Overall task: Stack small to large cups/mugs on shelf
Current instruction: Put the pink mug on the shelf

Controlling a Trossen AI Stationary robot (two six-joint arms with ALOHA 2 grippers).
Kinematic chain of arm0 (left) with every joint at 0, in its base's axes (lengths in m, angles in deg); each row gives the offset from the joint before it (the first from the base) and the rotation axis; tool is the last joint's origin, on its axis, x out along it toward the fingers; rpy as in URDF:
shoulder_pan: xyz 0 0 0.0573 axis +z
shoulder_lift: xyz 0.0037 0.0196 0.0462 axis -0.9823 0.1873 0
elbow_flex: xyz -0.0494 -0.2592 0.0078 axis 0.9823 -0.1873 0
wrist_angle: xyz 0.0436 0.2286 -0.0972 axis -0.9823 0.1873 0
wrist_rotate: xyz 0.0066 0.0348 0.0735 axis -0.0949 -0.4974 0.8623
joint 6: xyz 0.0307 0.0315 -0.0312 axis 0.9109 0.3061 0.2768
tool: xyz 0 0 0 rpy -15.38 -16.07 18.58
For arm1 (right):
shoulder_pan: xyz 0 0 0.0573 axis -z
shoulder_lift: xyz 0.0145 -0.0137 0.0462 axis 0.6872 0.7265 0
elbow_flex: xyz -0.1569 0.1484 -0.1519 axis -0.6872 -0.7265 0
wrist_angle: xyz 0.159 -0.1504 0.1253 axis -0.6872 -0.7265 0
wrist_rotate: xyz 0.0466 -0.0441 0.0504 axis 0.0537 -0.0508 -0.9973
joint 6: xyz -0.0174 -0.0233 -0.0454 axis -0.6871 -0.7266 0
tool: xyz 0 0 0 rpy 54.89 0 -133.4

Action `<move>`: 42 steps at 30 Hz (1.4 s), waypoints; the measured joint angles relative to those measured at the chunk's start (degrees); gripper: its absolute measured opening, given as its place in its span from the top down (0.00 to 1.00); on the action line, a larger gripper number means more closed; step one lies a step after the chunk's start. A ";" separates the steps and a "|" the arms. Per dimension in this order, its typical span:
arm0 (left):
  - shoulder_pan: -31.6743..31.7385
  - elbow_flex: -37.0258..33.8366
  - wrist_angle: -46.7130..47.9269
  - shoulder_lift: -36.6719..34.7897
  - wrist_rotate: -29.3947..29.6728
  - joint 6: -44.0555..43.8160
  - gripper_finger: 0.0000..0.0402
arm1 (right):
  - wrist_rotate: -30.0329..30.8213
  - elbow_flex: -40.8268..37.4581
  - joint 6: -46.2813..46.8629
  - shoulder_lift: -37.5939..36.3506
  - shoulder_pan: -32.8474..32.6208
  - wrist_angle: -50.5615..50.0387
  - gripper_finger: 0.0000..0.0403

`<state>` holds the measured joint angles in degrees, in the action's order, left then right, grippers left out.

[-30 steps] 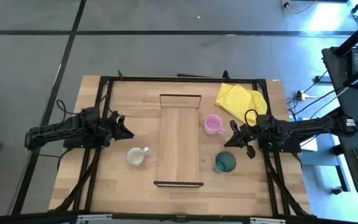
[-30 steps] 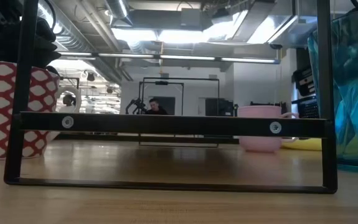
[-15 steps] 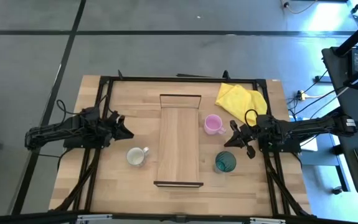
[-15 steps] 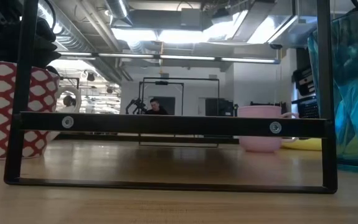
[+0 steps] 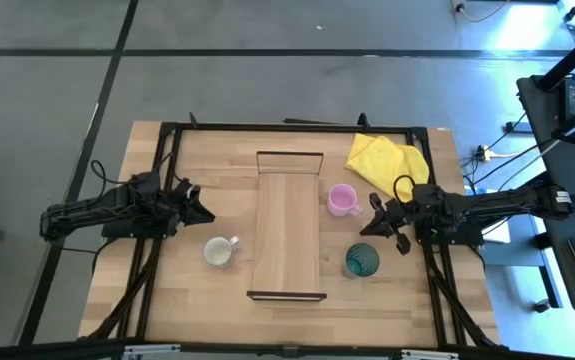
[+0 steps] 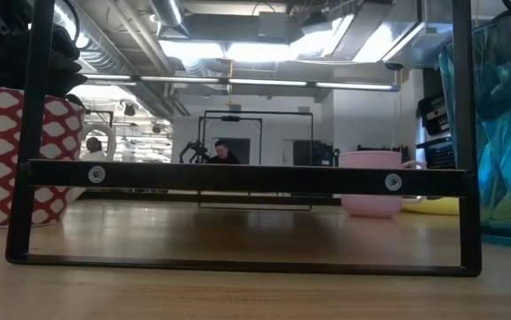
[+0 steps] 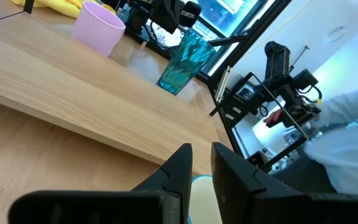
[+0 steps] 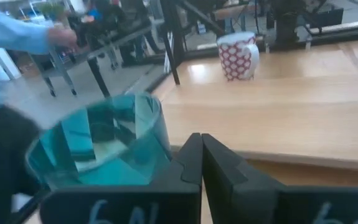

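My setting, a robotics lab: exposed ceiling ducts [image 6: 104, 53] and strip lights [image 6: 237, 49]; further arm rigs [image 7: 284, 74]; a seated person [image 6: 222, 153] beyond my worktop [image 5: 207, 290].

Almost nothing differs from the earlier pictures. In the high view no arm, mug or cup has shifted on the table [image 5: 167, 290]. The one change is in the low view, far back in the room: a small pale figure [image 6: 92, 145] now shows a little left of where it stood before.
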<state>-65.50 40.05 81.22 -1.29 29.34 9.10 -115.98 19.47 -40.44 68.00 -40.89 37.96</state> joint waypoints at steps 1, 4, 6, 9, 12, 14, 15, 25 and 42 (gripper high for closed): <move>0.01 0.01 0.00 0.00 0.00 0.01 0.86 | 0.00 0.00 2.08 0.00 0.00 1.00 0.98; 0.00 0.01 0.00 -0.01 0.00 0.00 0.86 | 1.46 0.00 9.45 0.02 -0.01 6.84 0.98; -0.01 0.00 0.00 0.01 0.00 0.02 0.86 | 5.44 0.00 13.19 0.02 -0.01 14.32 0.98; -0.01 0.00 -0.15 0.00 0.47 0.52 0.86 | 13.64 0.05 13.32 -0.04 -0.01 28.54 0.98; 0.00 -0.13 -2.16 0.01 6.73 4.33 0.86 | 20.50 2.24 7.09 -0.04 -0.01 36.81 0.98; 0.01 -0.11 -3.80 0.00 10.50 3.96 0.86 | 21.79 5.43 2.70 -0.04 0.01 36.45 0.98; -0.01 -0.13 -5.02 0.01 12.25 2.89 0.86 | 21.75 7.34 1.13 0.05 0.01 35.31 0.98; 0.01 -0.07 -35.18 -0.01 24.67 -2.97 0.86 | 14.32 32.15 -15.00 5.21 -0.01 18.05 0.98; 0.01 -0.04 -45.09 -0.01 24.98 -2.95 0.86 | 14.31 52.56 -3.66 6.27 0.01 17.35 0.98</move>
<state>-65.49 40.01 36.13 -1.30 54.32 6.15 -101.67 72.04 -44.10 74.28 -40.89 55.30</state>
